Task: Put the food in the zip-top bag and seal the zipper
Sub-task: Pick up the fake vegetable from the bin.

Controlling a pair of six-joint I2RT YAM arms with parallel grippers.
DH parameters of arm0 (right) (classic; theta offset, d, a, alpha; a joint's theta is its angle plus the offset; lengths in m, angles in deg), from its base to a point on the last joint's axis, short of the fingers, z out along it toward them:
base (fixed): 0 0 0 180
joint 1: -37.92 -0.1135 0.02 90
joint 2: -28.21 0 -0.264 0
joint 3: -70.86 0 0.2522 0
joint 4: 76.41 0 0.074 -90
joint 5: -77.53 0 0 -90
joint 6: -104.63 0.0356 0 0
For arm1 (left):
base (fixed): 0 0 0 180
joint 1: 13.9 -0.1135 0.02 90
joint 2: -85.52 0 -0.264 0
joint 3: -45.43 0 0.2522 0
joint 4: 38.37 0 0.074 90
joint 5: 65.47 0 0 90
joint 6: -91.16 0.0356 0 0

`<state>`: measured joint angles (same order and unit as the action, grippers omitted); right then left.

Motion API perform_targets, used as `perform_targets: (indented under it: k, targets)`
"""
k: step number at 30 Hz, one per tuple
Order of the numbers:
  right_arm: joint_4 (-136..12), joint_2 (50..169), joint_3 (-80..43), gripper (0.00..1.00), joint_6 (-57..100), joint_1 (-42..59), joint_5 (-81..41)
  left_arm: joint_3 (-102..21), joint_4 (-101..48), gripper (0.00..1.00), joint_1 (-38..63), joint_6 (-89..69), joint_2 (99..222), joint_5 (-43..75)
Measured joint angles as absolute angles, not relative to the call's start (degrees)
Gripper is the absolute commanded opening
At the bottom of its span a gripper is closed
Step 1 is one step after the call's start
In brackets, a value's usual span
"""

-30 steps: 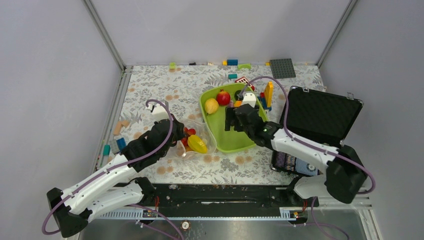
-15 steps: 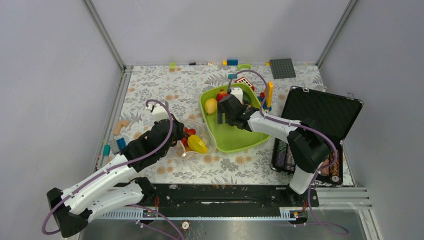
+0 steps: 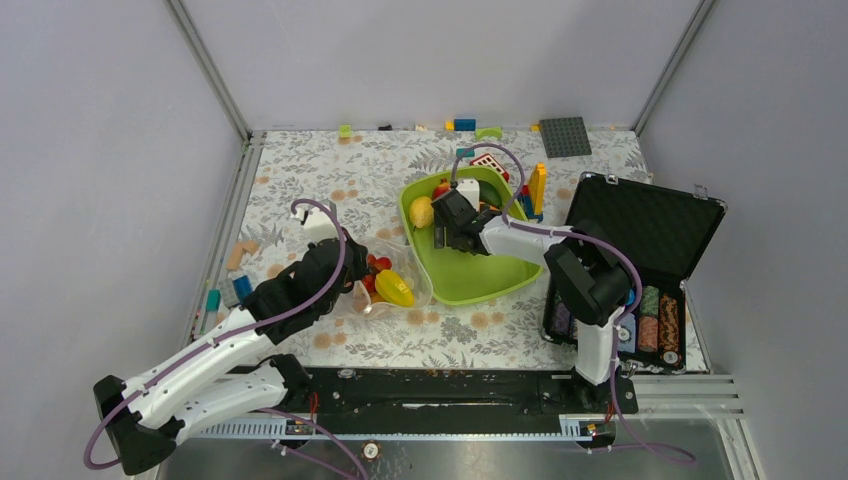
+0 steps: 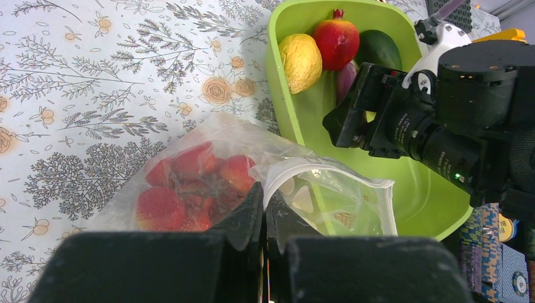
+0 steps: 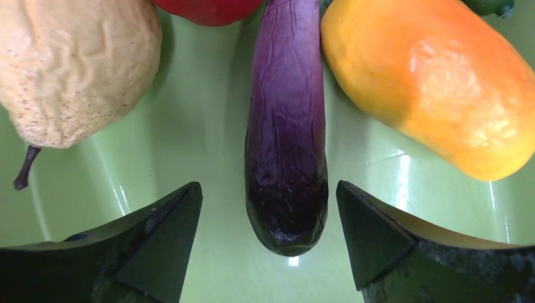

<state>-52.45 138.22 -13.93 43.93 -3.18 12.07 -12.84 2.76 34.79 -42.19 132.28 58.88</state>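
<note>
Closest to me, the left gripper (image 4: 264, 205) has its fingers pinched tight together on the rim of the zip-top bag (image 4: 208, 142), at the near corner of the mouth. The bag lies on the flowery tablecloth (image 4: 94, 82), right up against the left wall of the lime-green tray (image 4: 287, 107). Its mouth gapes toward the tray, and the zipper (image 4: 340, 175) curls around the opening, not pressed shut. Inside I can see the red strawberries (image 4: 189, 186), and on the top camera the yellow-green starfruit (image 3: 394, 288) is in there too.

Off to the right, a black case (image 3: 640, 225) sits open with poker chips (image 3: 655, 318) in its base.

Further out, the right gripper (image 5: 267, 202) is down inside the tray with its fingers spread wide. The tip of the purple eggplant (image 5: 287, 126) lies between them, with a gap on each side, so nothing is gripped. A wrinkly yellow lemon (image 5: 69, 63) sits left of the eggplant, an orange-yellow fruit (image 5: 435, 82) sits right of it, and a red pomegranate (image 5: 208, 6) is just beyond.

Along the back edge of the table there are some building blocks (image 3: 465, 125) and a grey baseplate (image 3: 565, 137).
</note>
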Motion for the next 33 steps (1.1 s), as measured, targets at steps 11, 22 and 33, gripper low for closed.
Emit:
perform_targets:
  k: [11,22,33]
  targets:
    - [-52.04,140.82,-14.65,0.41,44.91,-2.90,12.02,-12.84,2.76,0.00,34.79,-42.19,132.28,59.03]
    - [-52.06,138.83,-13.64,0.22,43.60,-2.90,11.89,-12.84,2.76,0.00,34.79,-42.21,132.28,59.05]
    - [-58.99,113.94,-0.70,0.20,37.61,-2.83,4.11,-12.84,2.76,0.00,34.79,-42.19,132.30,59.01]
